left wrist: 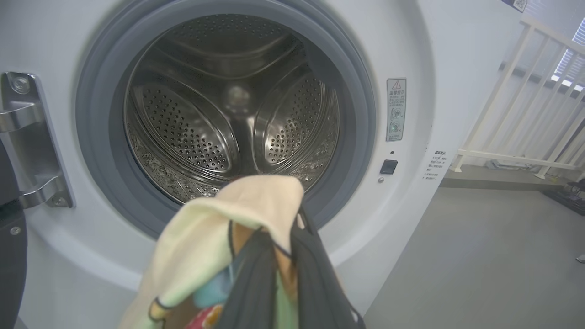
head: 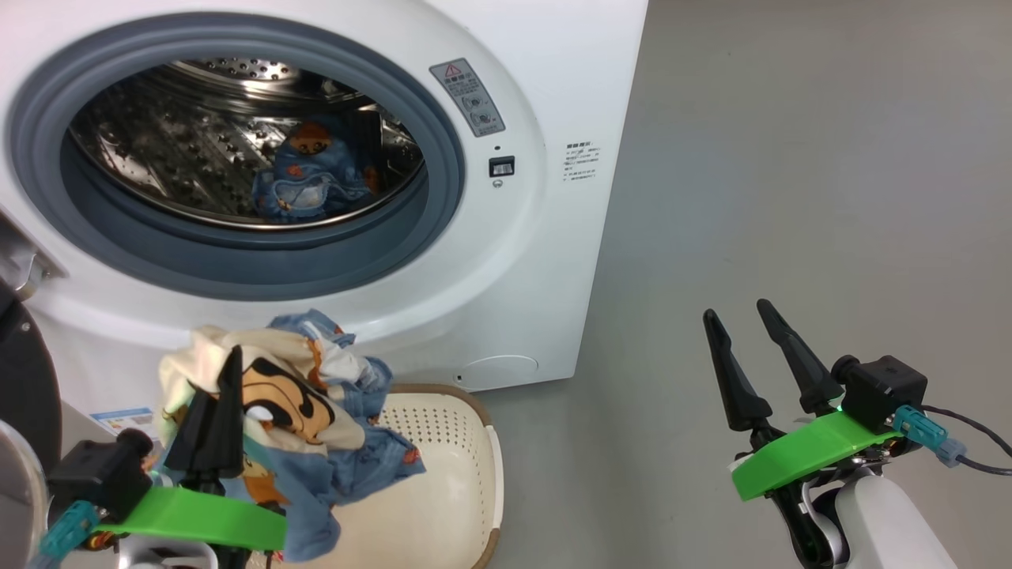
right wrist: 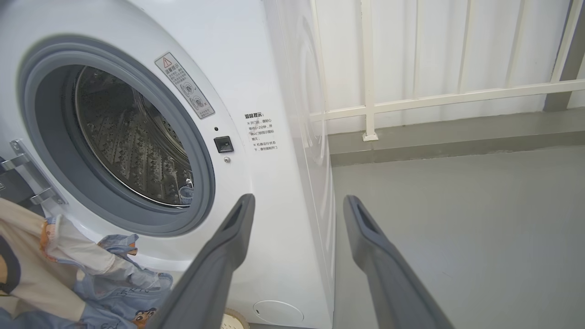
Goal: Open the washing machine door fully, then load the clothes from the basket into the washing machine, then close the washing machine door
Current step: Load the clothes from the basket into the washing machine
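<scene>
Where the clothes are: the hanging clothes [head: 300,395] dangle from the left end effector [head: 229,363], up above the basket [head: 455,442]; the blue clothes [head: 312,178] lie inside the drum [left wrist: 192,132].
Left end effector: closed tight on the hanging clothes, in front of the washing machine [head: 545,261], a bit lower than its round hole.
Right end effector [head: 735,310]: its two fingers stand wide apart and hold nothing; it is over the grey floor [head: 791,197], off to the right of the washing machine.
Washing machine: big and white, with a grey ring [head: 443,158] around the round hole.
Drum: shiny steel with lots of little holes.
Washing machine door [head: 20,379]: black, swung out to the left, beside the metal hinge [left wrist: 27,151].
Basket: cream, on the floor, right in front of the washing machine, under the hanging clothes.
Railing [right wrist: 434,98]: white, past the floor, by the machine's right side.
</scene>
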